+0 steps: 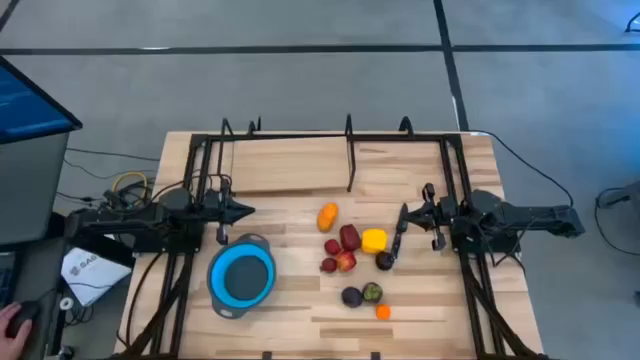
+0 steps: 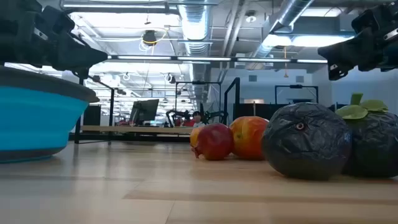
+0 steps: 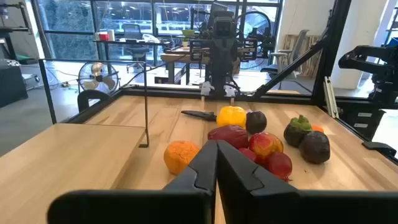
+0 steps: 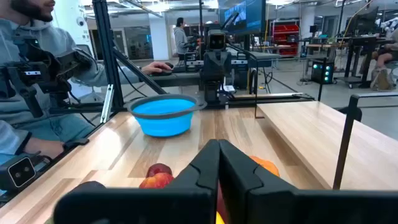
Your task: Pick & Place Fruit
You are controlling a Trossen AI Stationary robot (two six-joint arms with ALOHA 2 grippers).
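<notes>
Several small fruit pieces lie on the wooden table (image 1: 300,330) in the high view: an orange one (image 1: 327,216), red ones (image 1: 348,237), a yellow one (image 1: 373,240), a dark purple one (image 1: 351,296), a greenish one (image 1: 372,291). The blue bowl (image 1: 242,275) stands left of them. My left gripper (image 1: 250,211) hovers shut just beyond the bowl, pointing toward the fruit (image 3: 249,140). My right gripper (image 1: 408,214) is shut right of the fruit, above the slim black knife (image 1: 399,238), facing the bowl (image 4: 164,114).
A raised wooden board (image 1: 300,165) and black frame posts (image 1: 349,150) line the far side. A person (image 4: 37,74) sits beyond the table's left edge, hand on a mouse (image 1: 15,320). Bare wood lies between bowl and fruit (image 1: 295,290).
</notes>
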